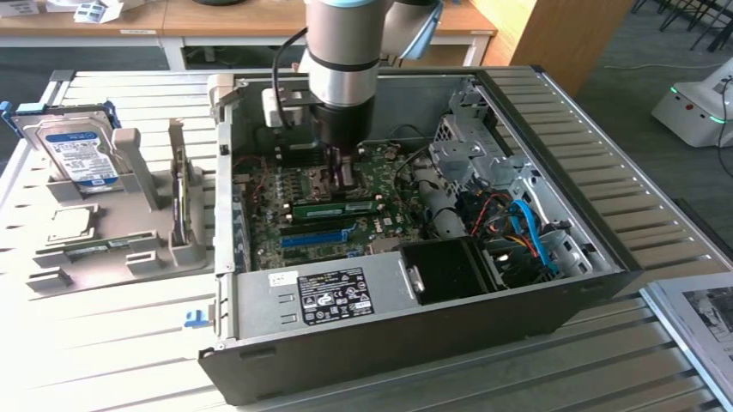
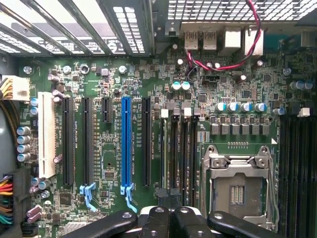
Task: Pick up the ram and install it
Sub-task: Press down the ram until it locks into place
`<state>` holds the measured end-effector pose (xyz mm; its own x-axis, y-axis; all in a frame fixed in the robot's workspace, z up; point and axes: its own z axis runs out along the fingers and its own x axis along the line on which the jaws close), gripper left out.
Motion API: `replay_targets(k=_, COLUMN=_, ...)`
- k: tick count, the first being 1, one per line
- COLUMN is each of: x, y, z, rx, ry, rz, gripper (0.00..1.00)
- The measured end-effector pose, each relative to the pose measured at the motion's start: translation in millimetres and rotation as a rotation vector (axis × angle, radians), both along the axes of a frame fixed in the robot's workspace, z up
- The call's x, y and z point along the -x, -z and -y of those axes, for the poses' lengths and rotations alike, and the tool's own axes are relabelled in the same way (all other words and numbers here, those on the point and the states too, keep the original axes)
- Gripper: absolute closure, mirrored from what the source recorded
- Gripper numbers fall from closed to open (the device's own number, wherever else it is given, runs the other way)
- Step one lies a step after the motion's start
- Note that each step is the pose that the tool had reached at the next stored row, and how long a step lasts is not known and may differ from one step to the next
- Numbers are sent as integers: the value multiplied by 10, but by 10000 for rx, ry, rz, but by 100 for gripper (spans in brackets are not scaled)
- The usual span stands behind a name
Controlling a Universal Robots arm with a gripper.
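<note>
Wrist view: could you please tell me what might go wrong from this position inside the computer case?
1. The shut gripper hangs close over the motherboard, next to the CPU socket. A sideways drift could damage the socket's contacts.
2. In the exterior view, the ram lies along the board close to the gripper. Whether it is fully seated cannot be told, so uneven pressing might strain the board.
</note>
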<state>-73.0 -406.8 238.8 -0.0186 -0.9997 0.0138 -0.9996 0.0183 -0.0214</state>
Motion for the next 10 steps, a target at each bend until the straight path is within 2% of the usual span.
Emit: replay_targets(k=10, x=50, y=0, z=0, rx=0, ry=0, rz=0, gripper=90)
